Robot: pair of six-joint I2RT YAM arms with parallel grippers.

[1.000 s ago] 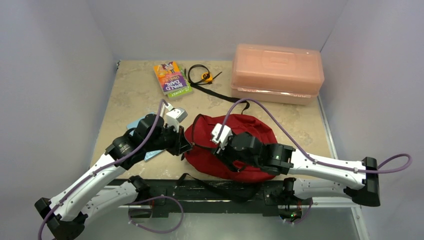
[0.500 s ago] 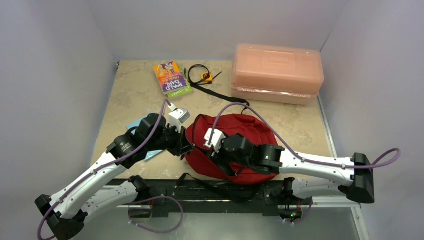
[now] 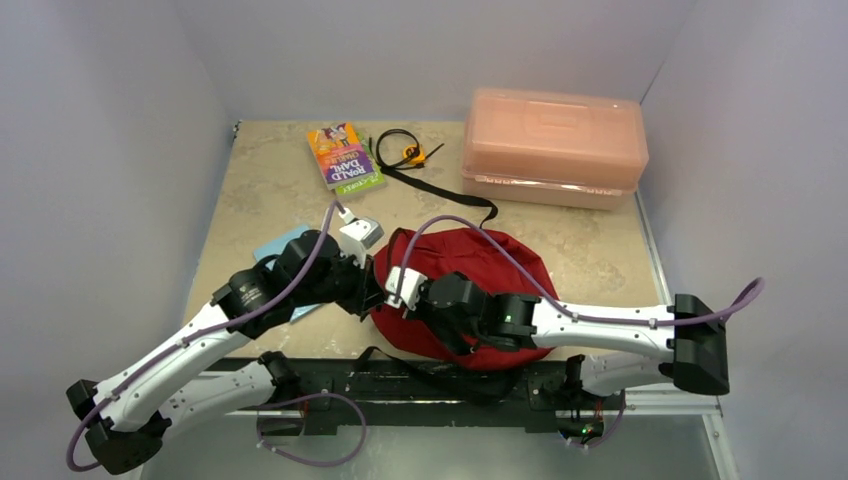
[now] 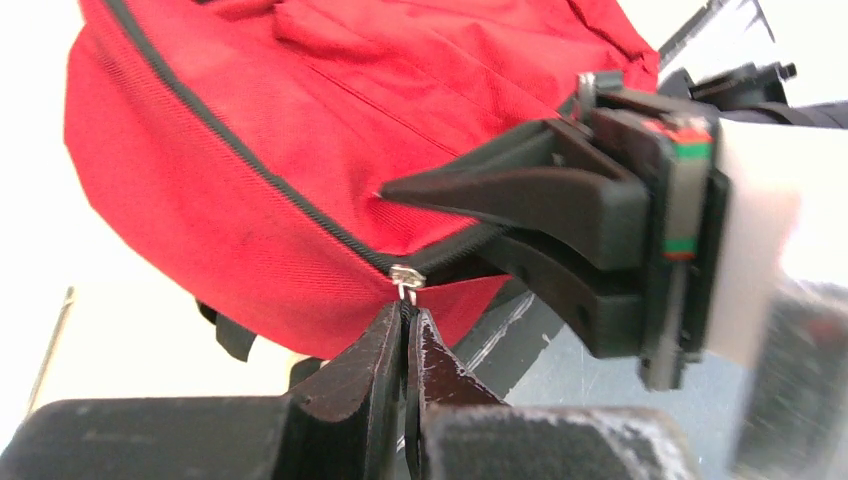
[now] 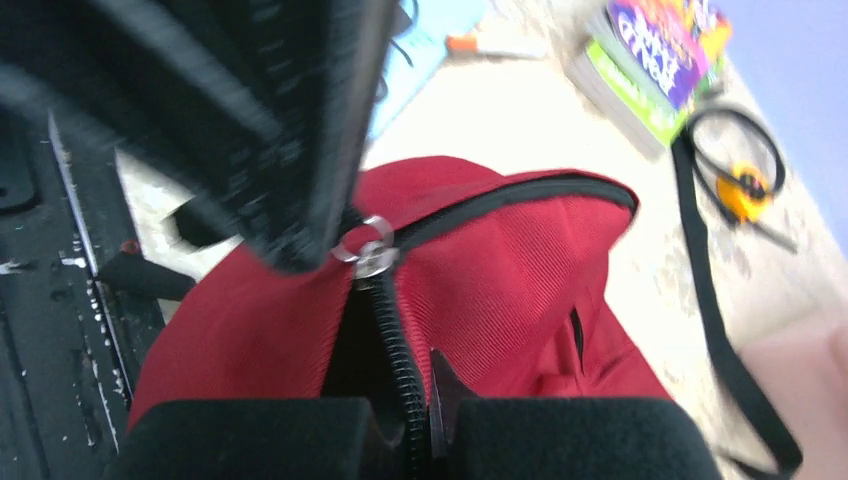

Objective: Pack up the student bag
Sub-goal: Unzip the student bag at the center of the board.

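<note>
The pink box stands beyond the right gripper and well apart from it, at the far right of the table. The red bag lies flat directly under both grippers, at the table's near edge. Its long axis runs left to right, and its zipped end is turned toward the left gripper. Which end is the top cannot be told.

A blue sheet is partly covered by the left arm, just outside that gripper. Beyond the left gripper and well apart from it, a book lies face up. "ROALD DAHL" is read on its orange cover, upside down as seen from above; the smaller print cannot be made out. To the right of the book, a black strap with an orange fob is laid out toward the bag.

The left gripper is fully closed, and the small metal zip pull is pinched between its fingertips. The right gripper is closed as well, just beside the left one. The black zip track and the red fabric along it are clamped between its jaws.
</note>
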